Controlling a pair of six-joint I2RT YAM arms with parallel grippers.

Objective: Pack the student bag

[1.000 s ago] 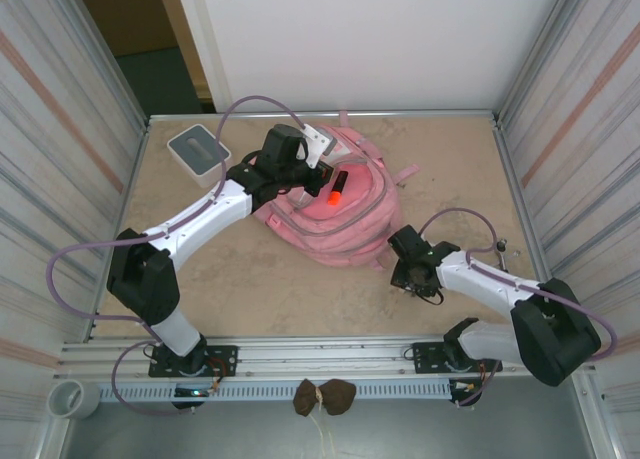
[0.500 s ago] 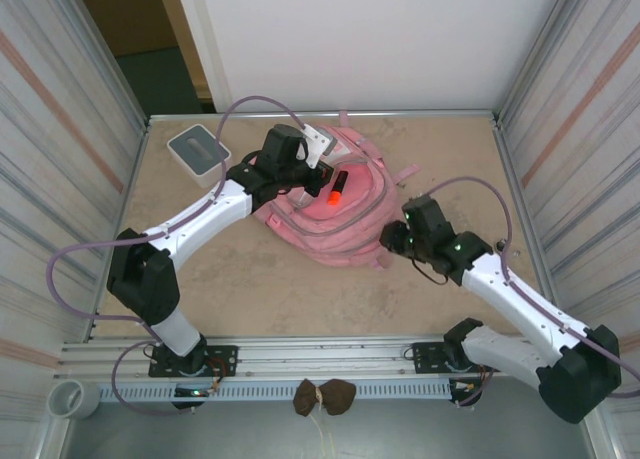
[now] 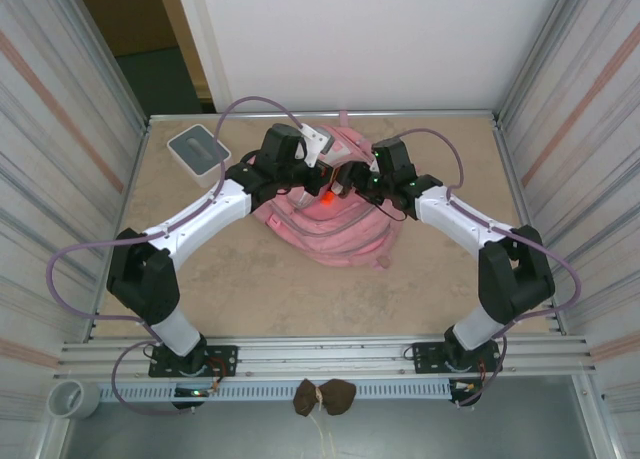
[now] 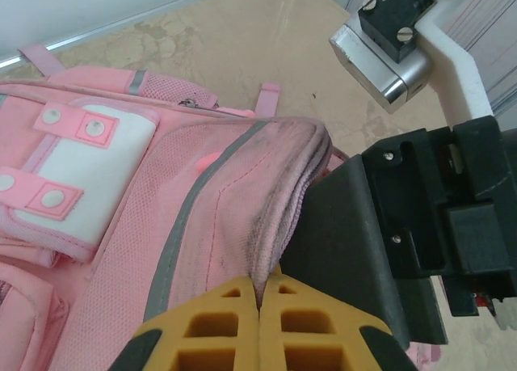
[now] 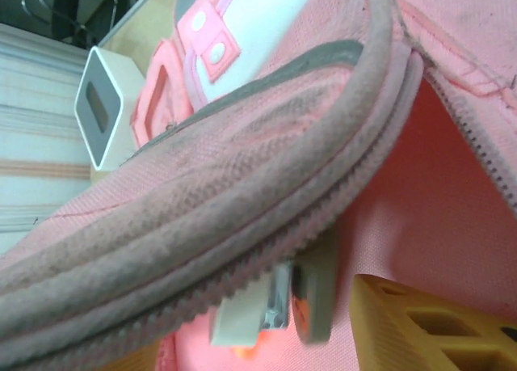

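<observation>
Judging from the top view, the student bag (image 3: 335, 234) is laid flat on the table (image 3: 240, 279), toward the far side, with its long axis running roughly far-to-near between the two wrists. Its upper flap (image 5: 242, 169) is pinched by the left gripper (image 4: 260, 302): pads are pressed together on the fabric edge and the flap is raised, so the zip mouth gapes toward the right side. The right gripper (image 3: 352, 186) is placed at that mouth, close under the flap rim. Its fingers read as apart, with one pad (image 5: 428, 322) seen at lower right of the wrist view, a sliver of the other at lower left, and nothing gripped. The interior lies straight ahead of those fingers. An orange-tipped item (image 3: 330, 192) is seen in the opening. The right arm is judged the one to work inside, since the left is taken up holding the flap. Risk: fabric slipped from the pads and the mouth closed. The grey-and-white box (image 3: 197, 146) sits well apart at far left.
</observation>
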